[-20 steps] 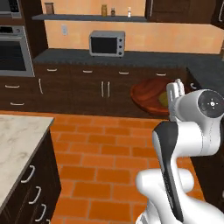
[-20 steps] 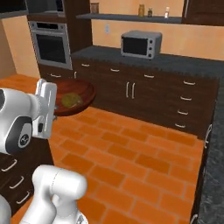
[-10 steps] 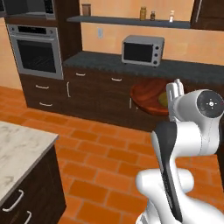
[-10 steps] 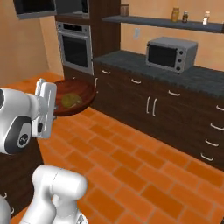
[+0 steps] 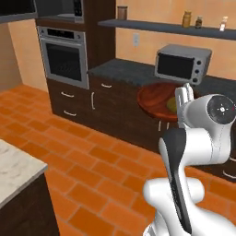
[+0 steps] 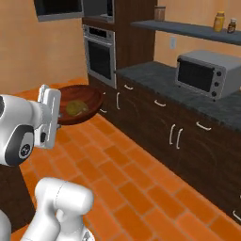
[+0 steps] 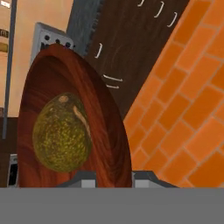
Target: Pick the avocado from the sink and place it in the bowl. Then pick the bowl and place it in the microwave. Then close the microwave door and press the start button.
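Left base view: the gripper [image 5: 183, 96] is raised in front of the arm's white wrist, its jaws narrowed onto the near rim of the bowl [image 5: 156, 101]. The bowl extends away from the hand, held clear above the brick floor [image 5: 83, 170]. A sliver of the avocado [image 5: 172, 104] shows in the bowl, just beyond the fingers. Farther beyond the hand, a grey toaster oven [image 5: 183, 63] sits on the dark counter [image 5: 120, 70].

Right base view: the gripper [image 6: 52, 107] clamps the bowl [image 6: 84, 103] at its rim. The avocado [image 6: 75, 108] lies inside, just ahead of the fingers. The wall oven [image 6: 100, 55] stands well beyond the bowl.

Hand view: the bowl's [image 7: 92, 131] rim passes between the fingertips [image 7: 83, 178]. The avocado [image 7: 62, 138] rests in the hollow, close above the tips, touching the wood.
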